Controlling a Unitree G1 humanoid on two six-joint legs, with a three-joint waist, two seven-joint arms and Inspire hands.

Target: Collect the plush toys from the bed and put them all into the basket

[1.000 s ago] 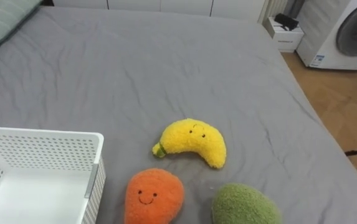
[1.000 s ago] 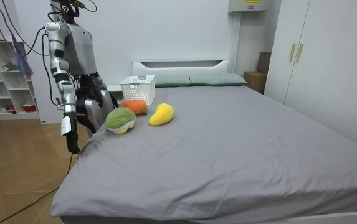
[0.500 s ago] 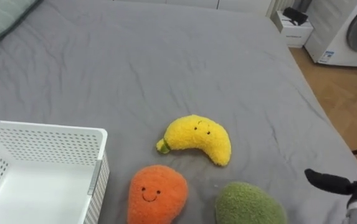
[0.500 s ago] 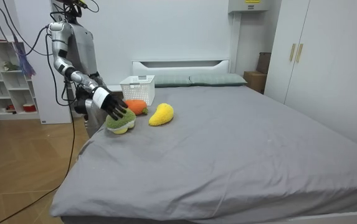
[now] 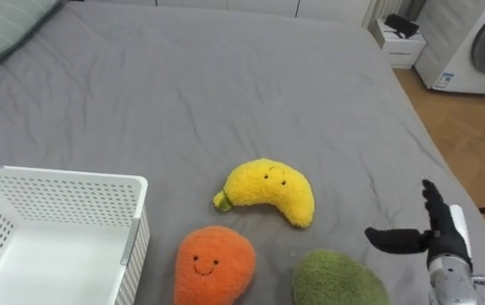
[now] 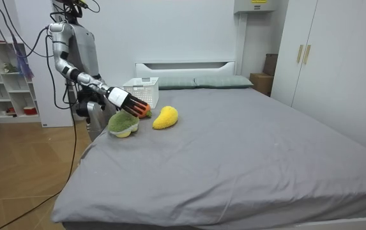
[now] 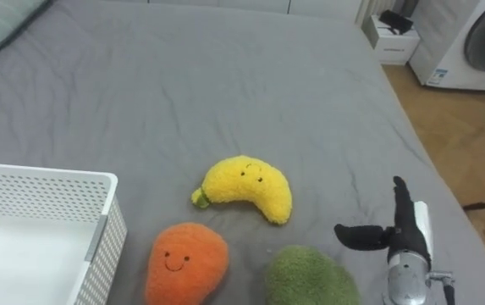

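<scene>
1. 3 plush toys lie on the grey bed (image 5: 225,76), all outside the white basket (image 5: 64,175): a yellow banana (image 5: 267,190), an orange toy (image 5: 212,267) and a green toy (image 5: 339,281).
2. The banana sits mid-bed, face up. The orange toy is nearer the robot and to its left. The green toy is nearer and to its right, cut off by the lower edge of the eye views.
3. The orange toy lies just beside the basket's perforated wall. I cannot tell whether they touch. The orange and green toys lie near each other with a strip of sheet between them.
4. The right hand (image 5: 442,233) is over the bed's right margin, beside the green toy and apart from it. Its fingers are straight and held together, and the thumb sticks out sideways toward the toys. It holds nothing.
5. In the way: the green toy lies between the hand and the orange toy. Bare sheet separates the hand from the banana.
6. In the room view the robot stands at the bedside on the room view's left, right arm stretched out over the toys.
7. Surroundings: a green striped pillow (image 5: 5,25) at the far left corner, a washing machine (image 5: 479,42) and a small white box (image 5: 399,47) on the wood floor (image 5: 471,127) past the bed, shelves (image 6: 4,76) behind the robot and a wardrobe (image 6: 336,64) on the room view's right.
</scene>
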